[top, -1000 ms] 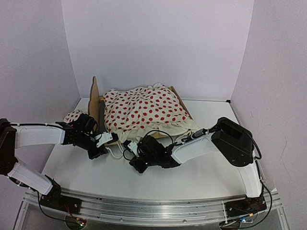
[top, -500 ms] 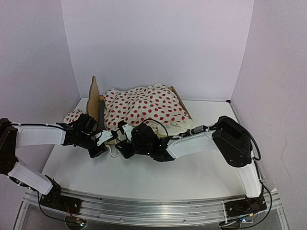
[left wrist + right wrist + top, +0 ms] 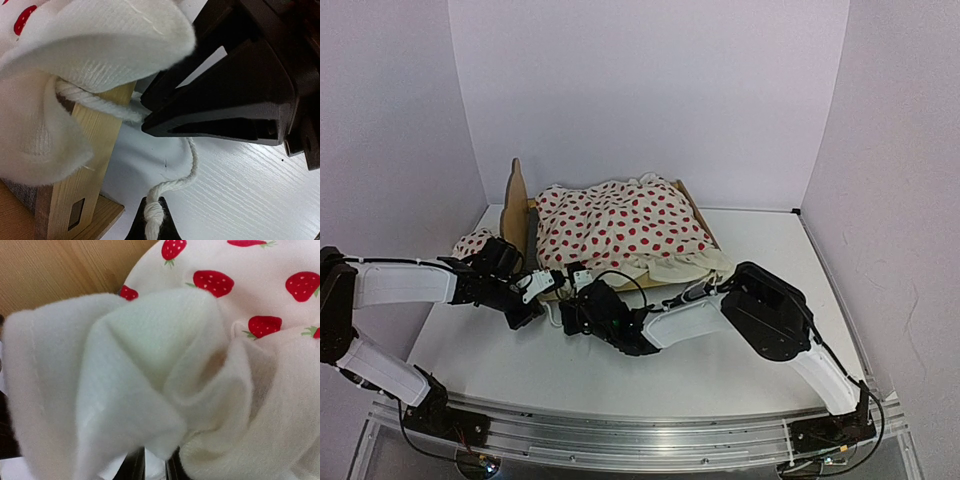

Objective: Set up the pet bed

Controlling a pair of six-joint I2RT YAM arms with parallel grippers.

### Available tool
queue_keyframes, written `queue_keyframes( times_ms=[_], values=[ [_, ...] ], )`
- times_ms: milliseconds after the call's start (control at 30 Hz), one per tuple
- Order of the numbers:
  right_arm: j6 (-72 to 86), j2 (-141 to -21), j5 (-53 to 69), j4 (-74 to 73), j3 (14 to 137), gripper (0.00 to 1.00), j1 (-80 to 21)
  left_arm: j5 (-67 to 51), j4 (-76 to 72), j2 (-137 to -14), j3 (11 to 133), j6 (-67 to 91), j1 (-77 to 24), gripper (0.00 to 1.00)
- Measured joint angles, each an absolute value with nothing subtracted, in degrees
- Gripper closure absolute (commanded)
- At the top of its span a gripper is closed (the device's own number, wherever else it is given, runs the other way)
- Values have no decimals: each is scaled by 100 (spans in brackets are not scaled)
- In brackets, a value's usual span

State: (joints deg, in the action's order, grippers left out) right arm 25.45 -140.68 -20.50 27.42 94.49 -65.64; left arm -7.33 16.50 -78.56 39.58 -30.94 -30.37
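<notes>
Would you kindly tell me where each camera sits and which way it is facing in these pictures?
Top external: above and behind the bases, looking down on the pet bed and blanket; left arm and right arm show.
Left wrist: low beside the bed's wooden rail, facing ruffle and white cord; fingers at the bottom edge.
Right wrist: close against the blanket's ruffle; fingers barely show.
Shared: all three see the blanket.

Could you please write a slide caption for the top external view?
Left gripper and right gripper meet at the near headboard-end corner of the pet bed, beside the ruffled blanket.
</notes>
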Motion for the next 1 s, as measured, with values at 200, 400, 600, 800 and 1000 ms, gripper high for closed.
queue_keyframes(
  times_ms=[200, 400, 600, 800, 1000],
  values=[
    [2626, -14228, -2415, 2786, 9760, 84, -6618, -730, 1598, -7856, 3950, -3018, -3037, 100],
    [2619, -14439, -2494, 2861, 9977, 100, -6642, -685, 1554, -7856, 3948, -2998, -3026, 100],
    [2363, -14382, -2371, 2993, 9832, 100, -6641, -700, 1511, -7857, 3946, -2976, -3023, 100],
    [2206, -13894, -1674, 3053, 9160, 100, -6560, -933, 1184, -7984, 3946, -2794, -2964, 100],
    [2263, -13423, -1076, 3213, 8704, 100, -6495, -1183, 704, -8236, 3948, -2700, -2928, 100]
  ],
)
